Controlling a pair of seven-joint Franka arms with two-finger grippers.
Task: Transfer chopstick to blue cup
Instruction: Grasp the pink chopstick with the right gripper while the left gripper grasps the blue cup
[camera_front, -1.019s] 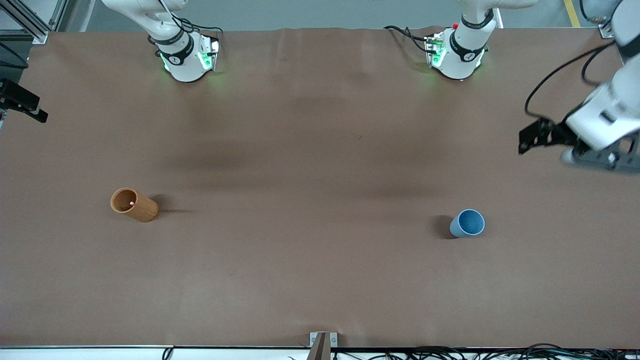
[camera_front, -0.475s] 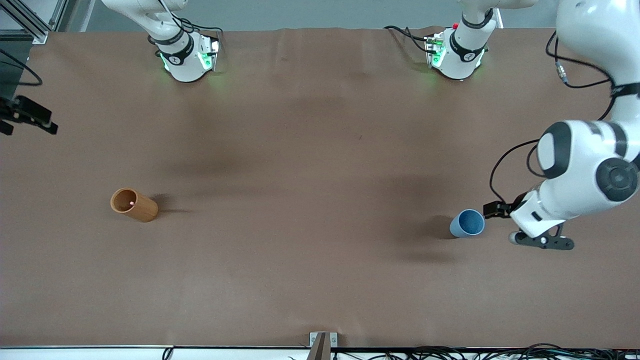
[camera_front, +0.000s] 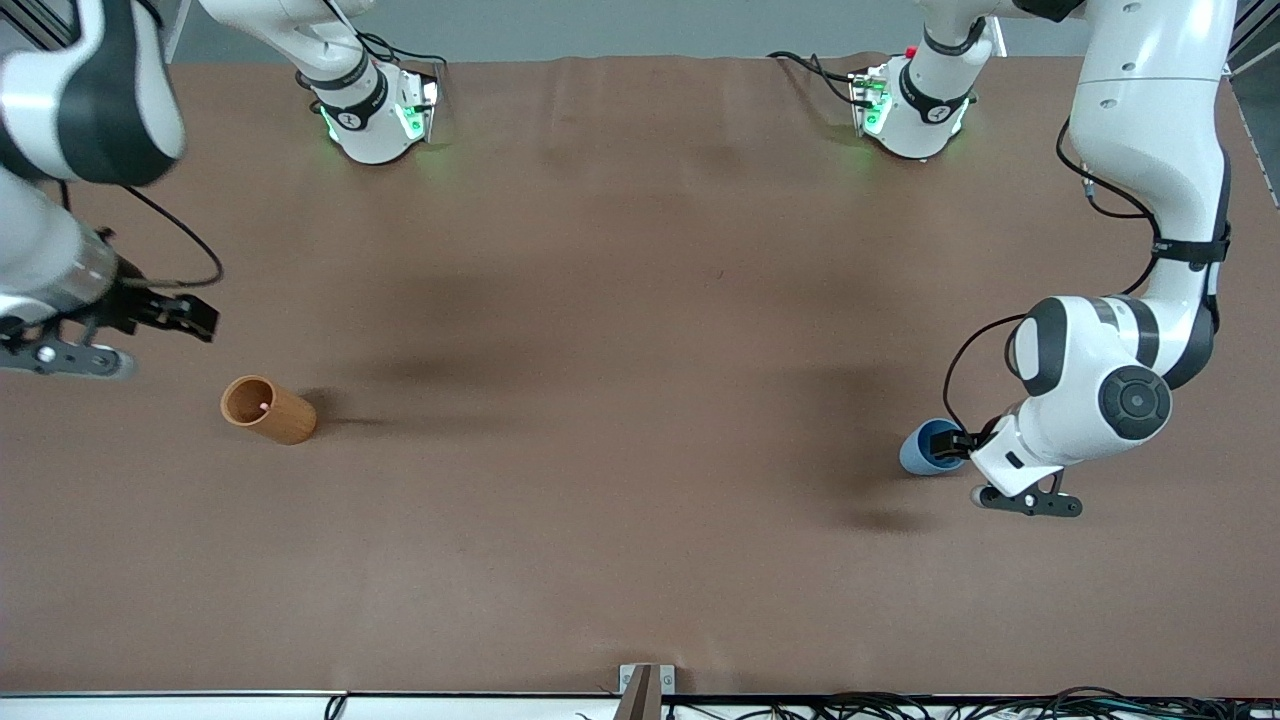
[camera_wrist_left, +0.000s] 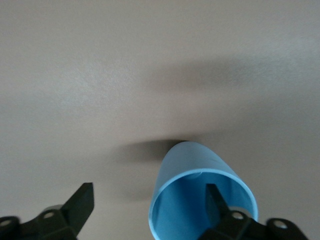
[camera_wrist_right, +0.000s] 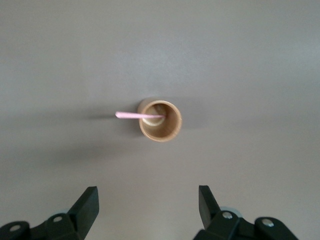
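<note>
Standing upright in the lower left of the front view, toward the right arm's end of the table, a tall orange-brown wooden cylindrical cup (camera_front: 267, 409) holds the thin pale pink chopstick (camera_wrist_right: 139, 115), whose upper end leans out past the rim in the right wrist view. The right gripper (camera_wrist_right: 148, 207) hangs above the brown table (camera_front: 620, 400) near this wooden cup, its two black fingers (camera_wrist_right: 86, 206) spread wide apart with nothing between them.

At the lower right of the front view, toward the left arm's end, the small round tapered blue cup (camera_front: 922, 447) stands upright, partly covered by the left arm's wrist. The left gripper (camera_wrist_left: 150, 202) is low at this cup with its jaws wide open: one finger (camera_wrist_left: 214, 197) shows inside the cup's mouth, the other stands outside the wall, so they straddle the rim; whether either touches the wall I cannot tell.

Nothing lies on the table between the two cups, which are well apart, leaving a broad bare stretch across the middle. The arm bases stand along the top edge, and a small metal bracket (camera_front: 646, 681) sits at the bottom edge.
</note>
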